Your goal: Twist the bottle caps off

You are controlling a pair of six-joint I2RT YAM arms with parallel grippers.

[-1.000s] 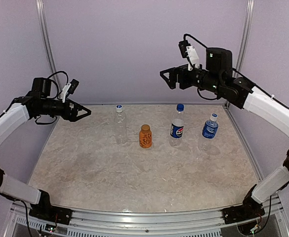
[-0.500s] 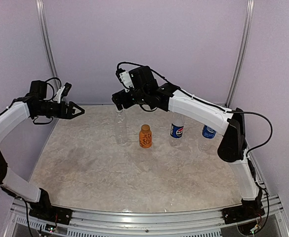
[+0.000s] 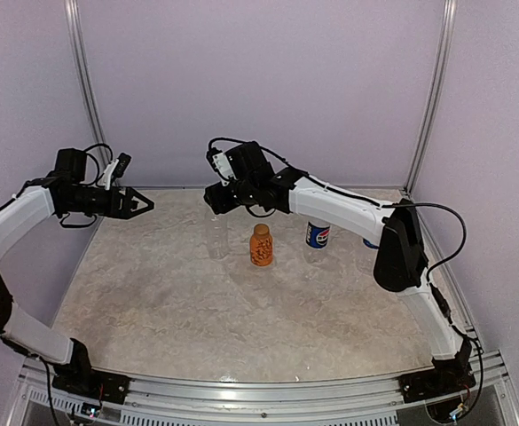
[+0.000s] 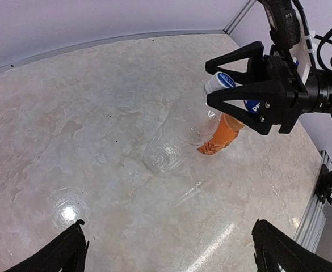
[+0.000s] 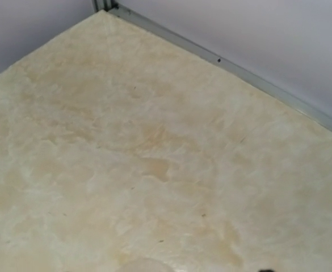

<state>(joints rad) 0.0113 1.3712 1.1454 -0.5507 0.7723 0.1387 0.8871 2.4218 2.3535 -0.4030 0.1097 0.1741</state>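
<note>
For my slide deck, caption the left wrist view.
Right gripper astride the cap of the clear bottle, orange bottle behind, on a marbled table.

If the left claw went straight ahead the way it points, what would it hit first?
Probably the clear bottle, with the right claw straddling its cap, though depth is unclear.

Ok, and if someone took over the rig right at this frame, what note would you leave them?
Left gripper: open, empty, raised at the left side.
Right gripper: jaws apart either side of the clear bottle's cap, not visibly clamped.
Orange bottle and Pepsi bottle stand right of it, untouched; the Pepsi's top is hidden by the right arm.
Done: no cap seen off.
Left: grip and unscrew this cap, then the others.
</note>
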